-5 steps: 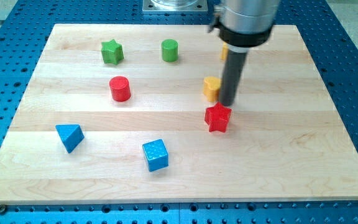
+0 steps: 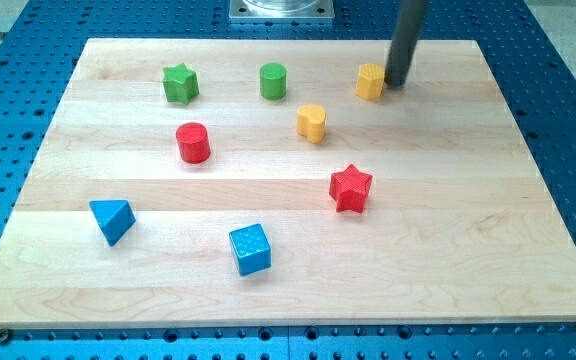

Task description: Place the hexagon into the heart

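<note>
Blue perforated metal surrounds a pale wooden table, its planks running from the view's left to right; no brand, label or writing can be read anywhere on it. A grey metal base shows at the middle of the table's top edge.

My tip is down near the table's top edge, toward the top right corner, just beside the yellow hexagon on its right side; whether they touch cannot be told. No pincer exists on this rod, so nothing is apart, together or clamped.

The yellow heart lies apart from the hexagon, toward the table's centre, below and to the left of it. A green cylinder and a green star stand along the top edge, left of the hexagon. A red cylinder sits left of centre, and a red star is below and right of the heart. Toward the bottom left corner is a blue triangle, with a blue cube near the bottom edge.
</note>
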Available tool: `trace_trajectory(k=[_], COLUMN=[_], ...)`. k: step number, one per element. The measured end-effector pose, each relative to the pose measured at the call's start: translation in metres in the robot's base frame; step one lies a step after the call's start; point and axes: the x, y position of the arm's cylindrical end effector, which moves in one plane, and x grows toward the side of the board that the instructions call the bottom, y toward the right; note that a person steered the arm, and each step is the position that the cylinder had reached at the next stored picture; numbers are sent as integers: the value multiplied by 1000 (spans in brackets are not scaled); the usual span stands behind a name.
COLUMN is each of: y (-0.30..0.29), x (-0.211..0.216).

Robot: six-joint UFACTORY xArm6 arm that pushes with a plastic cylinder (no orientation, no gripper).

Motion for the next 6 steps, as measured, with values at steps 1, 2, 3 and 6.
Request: trace_trajectory(k=[1,2,3,6], y=[-55,-76,-89,-101], x=[37,41,15,62])
